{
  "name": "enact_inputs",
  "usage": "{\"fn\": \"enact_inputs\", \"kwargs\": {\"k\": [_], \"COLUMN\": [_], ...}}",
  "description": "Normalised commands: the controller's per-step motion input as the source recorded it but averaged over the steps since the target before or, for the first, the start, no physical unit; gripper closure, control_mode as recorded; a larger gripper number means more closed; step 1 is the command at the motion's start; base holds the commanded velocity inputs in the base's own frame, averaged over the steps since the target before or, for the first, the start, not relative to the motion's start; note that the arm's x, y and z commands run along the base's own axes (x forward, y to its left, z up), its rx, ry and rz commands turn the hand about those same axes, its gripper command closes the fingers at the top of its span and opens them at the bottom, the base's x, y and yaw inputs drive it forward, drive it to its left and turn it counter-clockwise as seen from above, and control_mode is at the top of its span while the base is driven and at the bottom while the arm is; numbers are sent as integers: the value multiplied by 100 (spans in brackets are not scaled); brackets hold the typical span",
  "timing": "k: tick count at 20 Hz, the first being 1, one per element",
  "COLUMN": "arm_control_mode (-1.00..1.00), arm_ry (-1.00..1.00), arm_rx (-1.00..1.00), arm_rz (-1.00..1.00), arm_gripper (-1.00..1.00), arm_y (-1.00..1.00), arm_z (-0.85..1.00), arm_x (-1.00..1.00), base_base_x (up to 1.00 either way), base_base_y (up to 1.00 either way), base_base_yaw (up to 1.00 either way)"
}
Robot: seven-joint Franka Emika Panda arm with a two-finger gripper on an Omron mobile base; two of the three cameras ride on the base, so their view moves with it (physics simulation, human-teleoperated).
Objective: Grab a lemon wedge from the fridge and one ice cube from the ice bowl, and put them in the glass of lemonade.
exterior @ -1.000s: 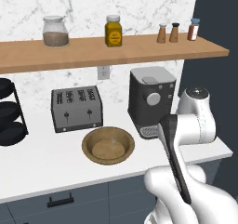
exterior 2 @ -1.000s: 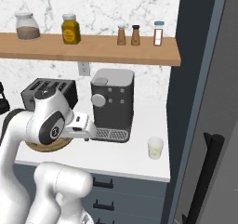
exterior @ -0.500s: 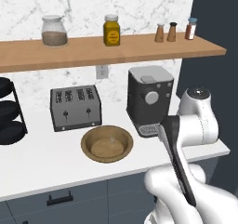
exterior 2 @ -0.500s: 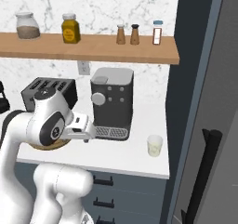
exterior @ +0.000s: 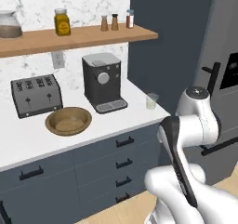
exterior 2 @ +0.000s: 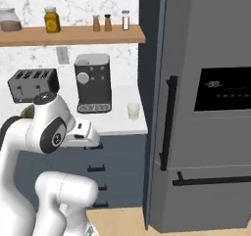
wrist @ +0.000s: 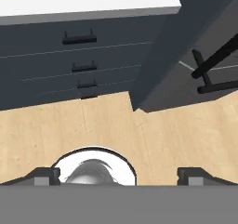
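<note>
The gripper (wrist: 118,174) hangs wide open and empty over wooden floor. The fridge (exterior 2: 206,107) stands closed, with the glass of lemonade (exterior 2: 133,110) at its nine o'clock; the ice bowl (exterior: 69,121) sits by the toaster (exterior: 36,95).

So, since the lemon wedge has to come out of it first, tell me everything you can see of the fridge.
The fridge is a tall, dark grey unit with a smooth, metal-like finish, standing upright on the pale wood floor directly to the right of the counter. Its doors are shut. A black display panel sits on the upper door, a vertical black bar handle runs near the left edge, and a horizontal black bar crosses lower down. Its inside is hidden. Nothing touches it.
</note>
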Motion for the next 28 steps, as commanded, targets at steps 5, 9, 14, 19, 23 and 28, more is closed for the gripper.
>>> {"fn": "enact_inputs", "kwargs": {"k": [5,9,14,19,23,28], "arm_control_mode": [100,100,100,100,100,100], "arm_ry": [0,0,0,0,0,0], "arm_rx": [0,0,0,0,0,0], "arm_rz": [0,0,0,0,0,0], "arm_gripper": [-100,-100,-100,-100,-100,-100], "arm_y": [0,0,0,0,0,0], "arm_z": [0,0,0,0,0,0], "arm_x": [0,0,0,0,0,0], "base_base_x": [13,45,23,43,24,-1], "base_base_y": [-56,-7,6,12,3,0], "base_base_yaw": [-62,-46,-25,-18,-4,0]}}
